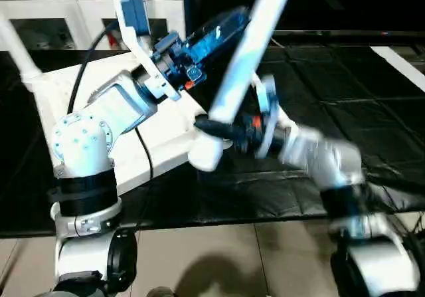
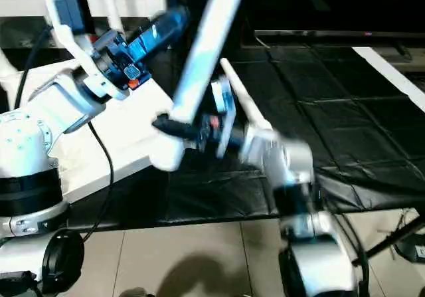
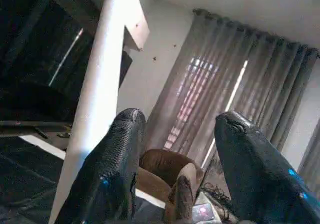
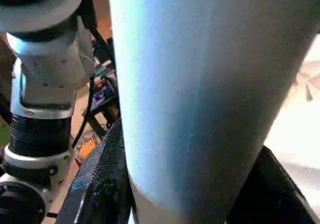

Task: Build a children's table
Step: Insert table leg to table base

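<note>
The right gripper (image 1: 211, 128) is clamping a white table leg (image 1: 247, 51) that is tilting over the tabletop (image 1: 156, 134); the left gripper (image 1: 226, 28) is hovering beside it.

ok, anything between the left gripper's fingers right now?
No. The left gripper is open with a bare gap; the table leg passes beside one finger, per the left wrist view.

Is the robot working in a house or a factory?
Probably a room in a house: long grey curtains over a window, a brown armchair, a white glass-door cabinet, and a tiled floor.
</note>
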Controlling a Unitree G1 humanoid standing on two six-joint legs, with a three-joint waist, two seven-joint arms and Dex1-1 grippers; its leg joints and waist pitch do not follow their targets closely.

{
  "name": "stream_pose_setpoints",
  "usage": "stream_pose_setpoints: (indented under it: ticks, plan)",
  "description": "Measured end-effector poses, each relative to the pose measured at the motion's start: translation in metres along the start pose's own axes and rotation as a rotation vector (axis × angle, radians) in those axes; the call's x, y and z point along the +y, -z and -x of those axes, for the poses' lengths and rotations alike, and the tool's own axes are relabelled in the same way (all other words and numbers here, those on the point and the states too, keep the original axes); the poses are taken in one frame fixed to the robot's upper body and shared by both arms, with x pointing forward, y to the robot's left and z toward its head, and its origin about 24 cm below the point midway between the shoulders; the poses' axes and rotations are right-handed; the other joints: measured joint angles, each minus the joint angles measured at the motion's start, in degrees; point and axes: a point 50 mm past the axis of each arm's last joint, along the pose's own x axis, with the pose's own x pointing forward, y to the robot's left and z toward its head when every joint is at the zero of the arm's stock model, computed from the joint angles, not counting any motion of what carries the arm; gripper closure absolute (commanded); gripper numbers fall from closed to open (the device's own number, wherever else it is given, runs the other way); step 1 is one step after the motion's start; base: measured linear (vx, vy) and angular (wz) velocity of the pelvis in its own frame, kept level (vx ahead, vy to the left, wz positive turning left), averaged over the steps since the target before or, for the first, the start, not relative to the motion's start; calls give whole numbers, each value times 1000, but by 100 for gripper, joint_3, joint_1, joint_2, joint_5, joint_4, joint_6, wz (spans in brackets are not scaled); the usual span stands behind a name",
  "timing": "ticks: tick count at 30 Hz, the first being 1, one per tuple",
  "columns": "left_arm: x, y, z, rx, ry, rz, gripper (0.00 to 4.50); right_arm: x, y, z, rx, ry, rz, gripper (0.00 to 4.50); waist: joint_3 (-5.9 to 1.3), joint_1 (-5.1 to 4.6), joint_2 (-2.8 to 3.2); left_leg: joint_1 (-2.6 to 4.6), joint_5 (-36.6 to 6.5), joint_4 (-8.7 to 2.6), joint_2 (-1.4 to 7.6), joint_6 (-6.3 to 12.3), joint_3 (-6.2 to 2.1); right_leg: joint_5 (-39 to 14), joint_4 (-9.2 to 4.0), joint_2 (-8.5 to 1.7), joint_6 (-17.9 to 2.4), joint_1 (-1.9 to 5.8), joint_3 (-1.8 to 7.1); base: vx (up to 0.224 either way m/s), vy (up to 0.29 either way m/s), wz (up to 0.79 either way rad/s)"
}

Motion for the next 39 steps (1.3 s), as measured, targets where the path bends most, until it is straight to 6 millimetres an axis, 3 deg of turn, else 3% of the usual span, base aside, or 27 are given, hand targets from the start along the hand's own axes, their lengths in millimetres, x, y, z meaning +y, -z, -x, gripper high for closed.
stream_pose_setpoints:
  ticks: [5, 11, 15, 18, 23, 31, 39]
  plan:
    - [8, -9, 3, -85, -74, -31, 195, -2, -6, -2, -47, 66, 46, 259, 0, -31, 0, 7, 0, 0, 0, 0, 0, 3, 0, 2, 5, 3, -1, 0, 0, 0]
    - [30, -26, 22, -81, -346, -210, 195, -10, -12, 2, -67, 231, 154, 259, 0, -100, 0, 9, 2, 0, -2, -4, -4, 6, -5, 1, 11, 4, -1, 0, 0, 0]
    - [56, -18, 42, -6, -614, -282, 195, -7, -9, 4, -56, 261, 230, 259, -1, -125, -2, 5, 2, 0, -2, -3, -6, 6, -8, 1, 15, 6, -1, 0, 0, 0]
    - [70, -7, 46, 57, -713, -299, 195, -6, -1, 4, -21, 263, 244, 259, -2, -129, -6, 6, 3, 0, -1, -2, -8, 7, -17, 2, 16, 1, -3, 0, 0, 0]
    - [74, 1, 27, 123, -696, -352, 195, -5, 5, -3, 41, 244, 301, 259, -2, -125, -6, 5, 3, 0, -1, -1, -8, 7, -22, 1, 16, 0, -3, 0, 0, 0]
    - [47, 18, -11, 202, -505, -413, 195, -9, 9, -2, 98, 292, 364, 259, -2, -133, -6, -5, 2, 0, -1, -1, -5, 9, -19, 0, 11, 1, -1, 0, 0, 0]
    - [42, 22, -16, 271, -470, -511, 195, -13, 12, 0, 116, 318, 391, 259, -2, -148, -6, -4, 3, 0, -2, -2, -5, 11, -15, 0, 12, 3, -2, 0, 0, 0]
